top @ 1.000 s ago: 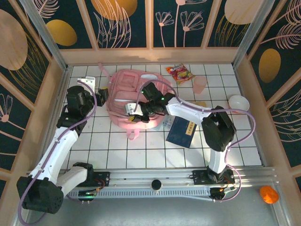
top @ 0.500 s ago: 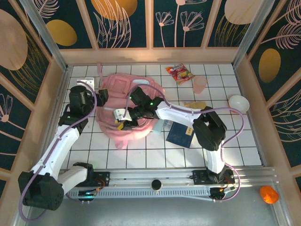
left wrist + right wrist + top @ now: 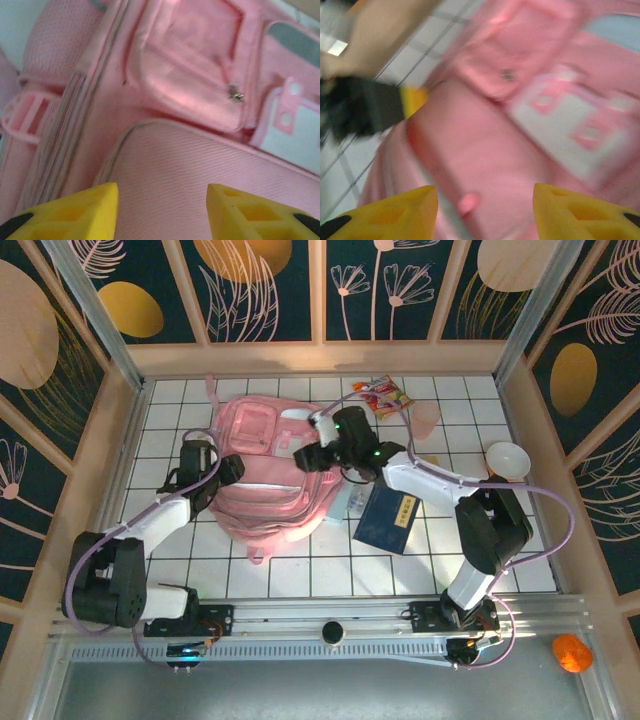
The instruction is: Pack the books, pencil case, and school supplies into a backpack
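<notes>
Lying on white-tiled table [image 3: 330, 560] w/ floral walls [image 3: 270, 300]: backpack [image 3: 270, 490]; left gripper [image 3: 161, 189] & right gripper [image 3: 485, 189] spread, empty

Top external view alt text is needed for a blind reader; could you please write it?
A pink backpack lies flat on a white tiled table, with the left end effector at its left side and the right end effector over its upper right. A navy book lies just right of it; a snack packet, pink cup and white bowl sit farther back.

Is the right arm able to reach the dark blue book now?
Probably yes: the navy book lies uncovered beside that arm, and the right gripper is open over the backpack.
</notes>
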Controlling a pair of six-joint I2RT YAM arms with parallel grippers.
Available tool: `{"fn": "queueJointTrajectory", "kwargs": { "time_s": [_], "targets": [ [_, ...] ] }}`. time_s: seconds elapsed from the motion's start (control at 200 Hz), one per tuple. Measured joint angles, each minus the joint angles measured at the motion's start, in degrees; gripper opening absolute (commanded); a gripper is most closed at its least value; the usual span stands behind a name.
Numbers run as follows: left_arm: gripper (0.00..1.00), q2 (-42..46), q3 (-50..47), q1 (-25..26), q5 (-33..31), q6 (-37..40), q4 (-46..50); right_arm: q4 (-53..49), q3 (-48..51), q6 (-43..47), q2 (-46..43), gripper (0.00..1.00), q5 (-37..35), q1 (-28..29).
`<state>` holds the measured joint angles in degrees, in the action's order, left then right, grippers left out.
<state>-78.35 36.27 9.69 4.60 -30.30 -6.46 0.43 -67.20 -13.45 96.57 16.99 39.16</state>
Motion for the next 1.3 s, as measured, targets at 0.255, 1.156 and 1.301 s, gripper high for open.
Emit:
{"fn": "queueJointTrajectory", "kwargs": {
  "time_s": [0.255, 1.156, 1.301],
  "targets": [
    [0.47, -1.55, -4.11, 0.0, -2.4, -6.95, -6.82, -2.36, -0.83, -17.88, 8.81, 0.5, -10.49, -0.81],
    [0.55, 10.29, 4.87, 1.97, -6.16, -6.14, 2.03, -1.81, -15.45, -19.85, 14.95, 0.54, -10.25, 1.05],
    [0.55, 9.27, 7.08, 8.96, -5.46, -6.29, 2.21, -1.84, -7.15, -19.96, 1.42, 0.54, -11.04, -0.94]
  ]
}}
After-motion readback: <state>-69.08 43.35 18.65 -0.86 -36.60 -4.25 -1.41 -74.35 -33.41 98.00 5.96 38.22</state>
